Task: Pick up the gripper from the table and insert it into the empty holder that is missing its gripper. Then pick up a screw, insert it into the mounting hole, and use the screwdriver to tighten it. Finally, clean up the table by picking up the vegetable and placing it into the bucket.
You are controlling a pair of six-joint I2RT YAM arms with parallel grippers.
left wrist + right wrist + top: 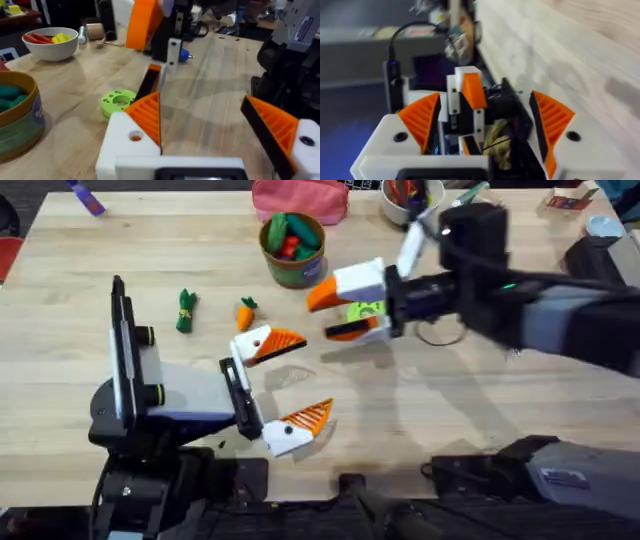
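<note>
Light wooden butcher-block table (480, 430), viewed from beside the arms' bases. Toward the far edge, near the middle: small round green bucket with tan rim (292, 250), holding red and green toy pieces, standing just in front of a pink fabric pouch (300, 198). Far edge, just right of centre: white bowl (50, 44) with red and yellow pieces. Left of centre: small toy carrot vegetable, orange body with green leafy top (246, 312), lying flat, apart from a green leafy toy (186, 311) further left. Centre: bright green plastic disc with holes (118, 102), flat on the wood. Left gripper (280, 380), white mounts with orange ribbed pads, well above the middle of the tabletop, fingers spread wide, nothing between them. Right gripper (345, 308), same build, reaching in from the right edge well above the green disc, fingers parted; the wrist view shows the left gripper beyond them, but nothing is held between them. A blue object (184, 55) lies behind this gripper, mostly hidden.
</note>
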